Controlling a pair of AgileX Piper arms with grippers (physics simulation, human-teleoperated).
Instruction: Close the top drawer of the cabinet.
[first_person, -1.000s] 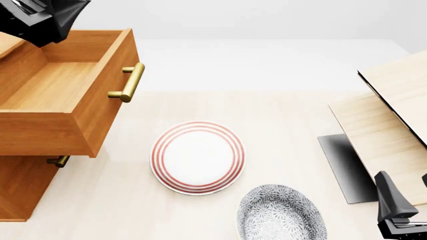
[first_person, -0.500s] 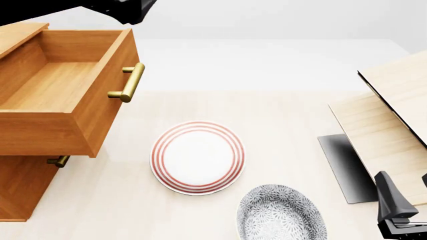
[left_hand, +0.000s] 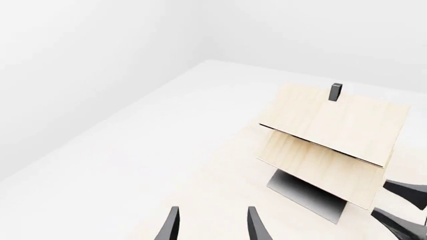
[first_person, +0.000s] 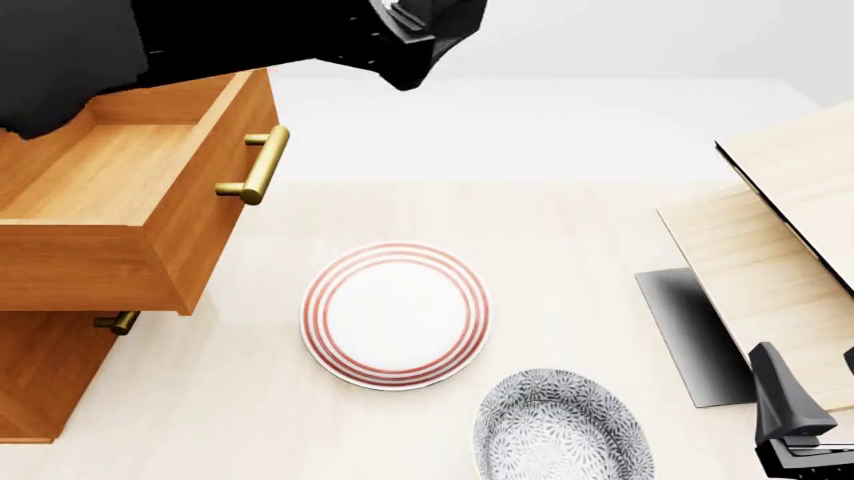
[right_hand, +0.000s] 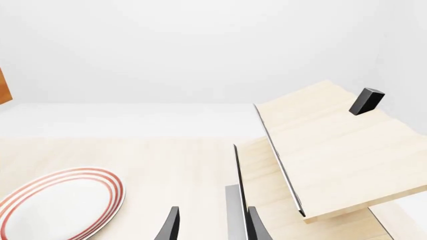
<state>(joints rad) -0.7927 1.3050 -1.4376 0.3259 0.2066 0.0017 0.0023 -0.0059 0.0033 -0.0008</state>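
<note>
My left end effector (first_person: 424, 45), slightly parted and empty, hung just beyond the drawer (first_person: 127, 190), whose handle (first_person: 260, 165) faced right; right end effector (first_person: 801, 420) far off.

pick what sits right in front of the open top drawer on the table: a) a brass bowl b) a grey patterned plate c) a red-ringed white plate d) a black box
C: in the front view the red-ringed white plate lies on the table just beside the pulled-out top drawer, while the grey patterned plate sits further toward the right arm's side.
</note>
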